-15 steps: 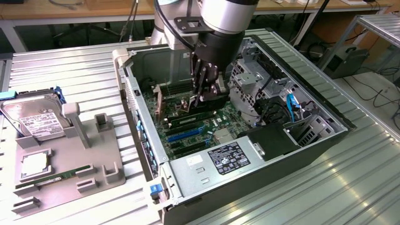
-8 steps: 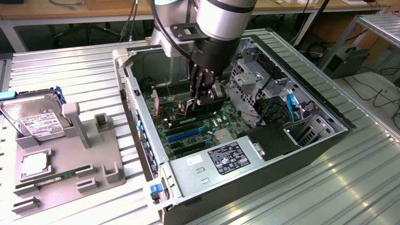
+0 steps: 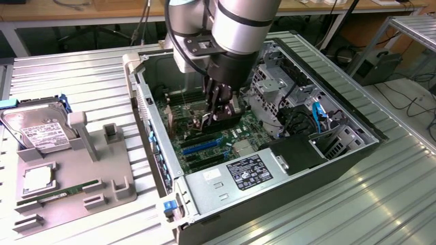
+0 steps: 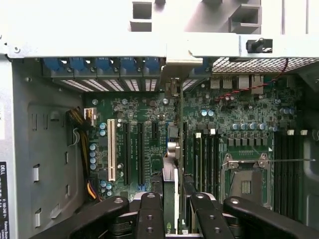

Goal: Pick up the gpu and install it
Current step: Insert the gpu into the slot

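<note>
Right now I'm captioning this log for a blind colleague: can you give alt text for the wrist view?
The gripper is shut on the gpu, a thin card seen edge-on, held over the green motherboard inside an open computer case. Its pale bracket points toward the blue-tabbed rear slots.

gpu (image 4: pixel 171 189), slim dark card edge-on, upright between the fingers (image 4: pixel 149 214), over motherboard slots (image 4: pixel 139 149)

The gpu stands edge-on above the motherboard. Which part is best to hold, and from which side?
The upper long edge, from above, pinching its two flat faces: the gpu is a thin upright strip. The gripper holds it so.
</note>
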Tool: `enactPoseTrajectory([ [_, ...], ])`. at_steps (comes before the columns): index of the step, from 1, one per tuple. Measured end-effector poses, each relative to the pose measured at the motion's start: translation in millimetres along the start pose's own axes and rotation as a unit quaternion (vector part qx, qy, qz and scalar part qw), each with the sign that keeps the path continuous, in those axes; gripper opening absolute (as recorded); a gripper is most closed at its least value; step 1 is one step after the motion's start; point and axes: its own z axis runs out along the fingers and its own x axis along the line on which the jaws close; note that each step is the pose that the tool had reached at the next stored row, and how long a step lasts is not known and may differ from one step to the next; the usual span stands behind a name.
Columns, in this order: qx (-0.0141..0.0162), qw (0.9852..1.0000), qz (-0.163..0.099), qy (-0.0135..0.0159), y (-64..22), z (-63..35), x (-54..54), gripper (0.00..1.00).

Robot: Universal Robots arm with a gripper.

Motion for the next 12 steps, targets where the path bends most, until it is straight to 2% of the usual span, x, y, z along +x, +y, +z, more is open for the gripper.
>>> enactPoseTrajectory([
  [12, 0.0003, 1.0000, 0.005, -0.0010, -0.6, 23.4, -0.3, 0.26],
])
